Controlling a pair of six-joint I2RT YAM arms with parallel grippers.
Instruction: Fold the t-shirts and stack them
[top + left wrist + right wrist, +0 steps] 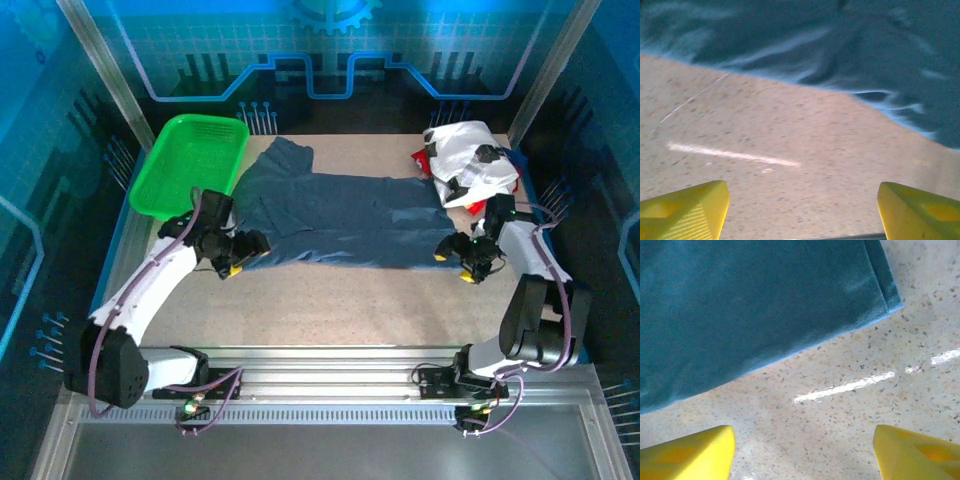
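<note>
Blue t-shirt [340, 215] flat on table [350, 300]; left gripper [247, 254], right gripper [455, 266] spread apart, empty.

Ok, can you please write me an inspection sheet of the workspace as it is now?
Surface: speckled beige table, visible between each gripper's fingers.
Job's things: dark blue t-shirt spread mid-table; white and red shirts heaped at the far right.
Clutter: green basket at the far left.
Grippers: left gripper open at the blue shirt's left edge; right gripper open at its right edge; neither holds cloth.
Cables: purple cables run along both arms.
Surroundings: blue-lit walls, metal frame posts.
</note>
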